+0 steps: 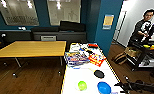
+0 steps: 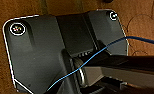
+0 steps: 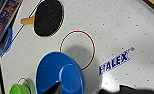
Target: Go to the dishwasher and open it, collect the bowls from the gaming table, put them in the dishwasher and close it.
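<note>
The long white gaming table (image 1: 73,77) runs away from me in the head view. A lime green bowl (image 1: 82,85) and a larger blue bowl (image 1: 104,87) sit on its near end, side by side and apart. My right gripper (image 1: 121,85) reaches in from the right, close beside the blue bowl. In the right wrist view the blue bowl (image 3: 59,75) lies just below the gripper (image 3: 90,90), which looks open, with one dark fingertip (image 3: 55,89) over the bowl's rim. The green bowl (image 3: 18,89) is beside it. The dishwasher is out of view.
A black paddle (image 1: 99,73) lies beyond the bowls, with game boxes (image 1: 76,58) and red items farther back. A wide wooden table (image 1: 30,48) stands to the left. A person (image 1: 143,27) stands by a cart (image 1: 143,53) at the right. The left wrist view looks down at brown floor (image 2: 148,22).
</note>
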